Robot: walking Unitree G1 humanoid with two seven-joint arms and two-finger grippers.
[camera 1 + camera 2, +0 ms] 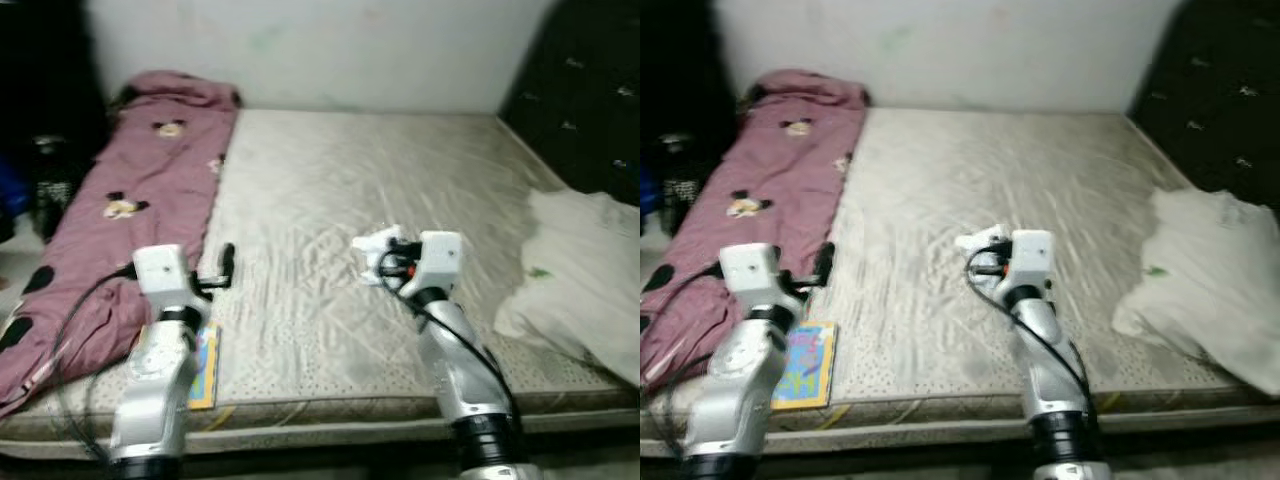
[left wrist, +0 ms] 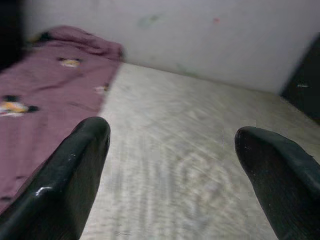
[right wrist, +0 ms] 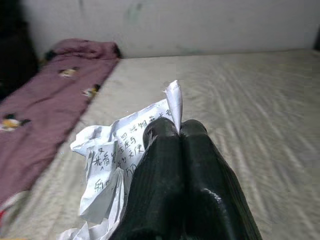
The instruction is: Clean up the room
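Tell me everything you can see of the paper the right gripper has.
The crumpled paper is white, creased and partly balled, with dark handwritten characters on its open face. One thin corner sticks up between the fingers of the right gripper, which are shut on it. It is held up above the bare mattress, near the middle of the bed; its lower folds do not touch the mattress.

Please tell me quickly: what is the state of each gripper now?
Left gripper: open, holding nothing, above the mattress.
Right gripper: closed on a crumpled paper with handwriting.
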